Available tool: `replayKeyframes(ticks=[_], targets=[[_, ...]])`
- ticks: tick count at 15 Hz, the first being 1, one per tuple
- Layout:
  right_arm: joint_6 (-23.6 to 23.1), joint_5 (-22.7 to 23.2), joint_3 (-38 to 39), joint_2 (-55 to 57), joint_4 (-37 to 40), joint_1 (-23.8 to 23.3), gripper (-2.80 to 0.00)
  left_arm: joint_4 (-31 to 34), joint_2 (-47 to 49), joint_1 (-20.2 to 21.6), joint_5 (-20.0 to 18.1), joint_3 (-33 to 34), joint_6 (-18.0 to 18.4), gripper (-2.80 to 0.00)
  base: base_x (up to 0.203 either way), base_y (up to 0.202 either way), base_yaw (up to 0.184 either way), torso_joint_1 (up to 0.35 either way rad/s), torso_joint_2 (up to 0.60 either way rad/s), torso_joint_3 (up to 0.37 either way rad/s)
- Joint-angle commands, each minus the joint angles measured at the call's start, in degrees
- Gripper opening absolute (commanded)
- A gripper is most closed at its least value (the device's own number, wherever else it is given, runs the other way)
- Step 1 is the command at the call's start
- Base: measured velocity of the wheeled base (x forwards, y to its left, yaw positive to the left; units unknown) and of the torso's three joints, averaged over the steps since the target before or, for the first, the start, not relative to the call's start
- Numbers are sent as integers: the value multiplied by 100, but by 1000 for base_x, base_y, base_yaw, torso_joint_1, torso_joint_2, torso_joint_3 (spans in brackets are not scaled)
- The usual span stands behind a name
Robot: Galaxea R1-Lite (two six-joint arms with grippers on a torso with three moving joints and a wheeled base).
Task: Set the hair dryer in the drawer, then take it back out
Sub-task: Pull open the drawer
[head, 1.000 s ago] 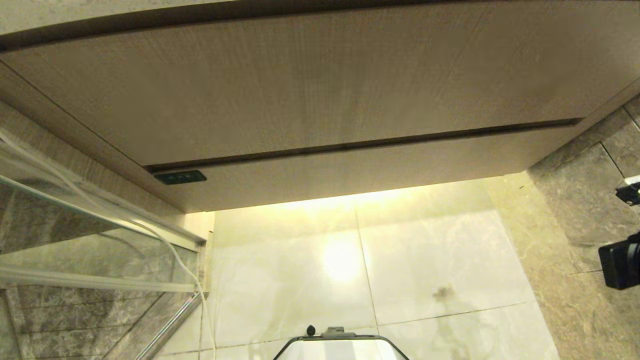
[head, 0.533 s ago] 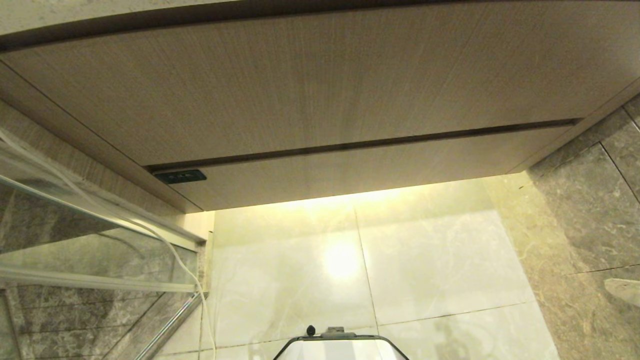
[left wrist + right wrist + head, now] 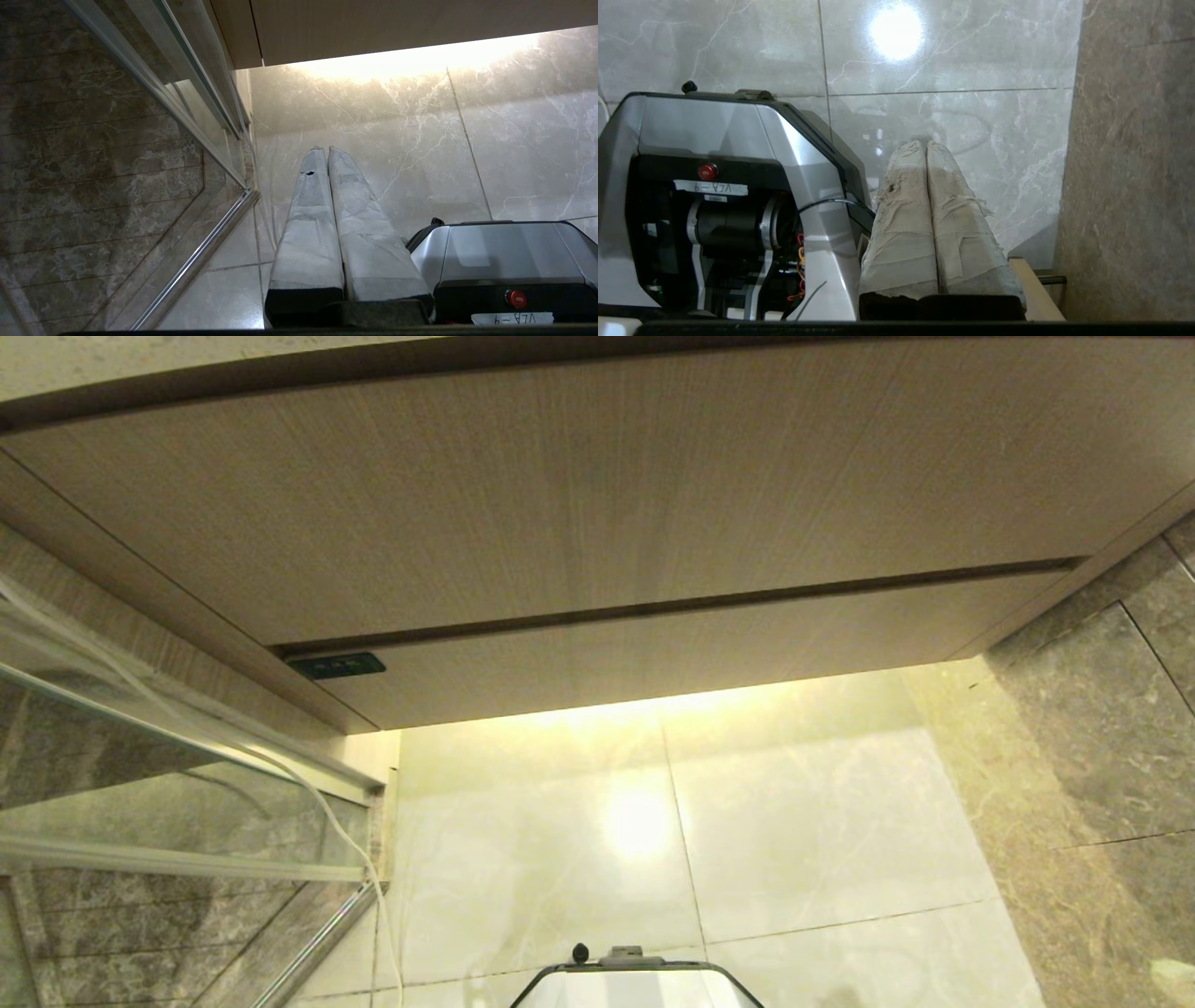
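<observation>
Left gripper (image 3: 328, 150) hangs closed and empty over the floor tiles. The drawer (image 3: 691, 644) sits shut, running left to right above both arms. Right gripper (image 3: 926, 143) is closed and empty, equally low. I see no hair dryer.

Floor (image 3: 803, 821): pale glossy marble tile with thin grout lines, lit brightly along its far edge beneath the cabinet. Robot base (image 3: 635, 980) stood on it at the near edge; a thin white cord (image 3: 359, 859) trailed down at its left edge.
</observation>
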Motion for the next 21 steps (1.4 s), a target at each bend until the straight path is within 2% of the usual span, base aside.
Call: replayKeyframes(ticks=[1, 3, 6, 10, 21], targets=[[-1, -14, 656, -1443, 57, -18, -280, -1, 9, 1, 4, 1, 0, -280, 0, 0, 0, 0, 0, 0], [29, -107, 998, -2182, 73, 9, -280, -1, 9, 1, 3, 1, 0, -280, 0, 0, 0, 0, 0, 0], [480, -541, 1258, -2848, -265, 262, -280, -1, 9, -8, 3, 1, 0, -280, 0, 0, 0, 0, 0, 0], [689, -578, 1535, -3872, -572, 374, -280, -1, 9, 1, 3, 1, 0, -280, 0, 0, 0, 0, 0, 0], [779, -586, 1543, -3939, -593, 380, -280, -1, 9, 1, 3, 1, 0, -280, 0, 0, 0, 0, 0, 0]])
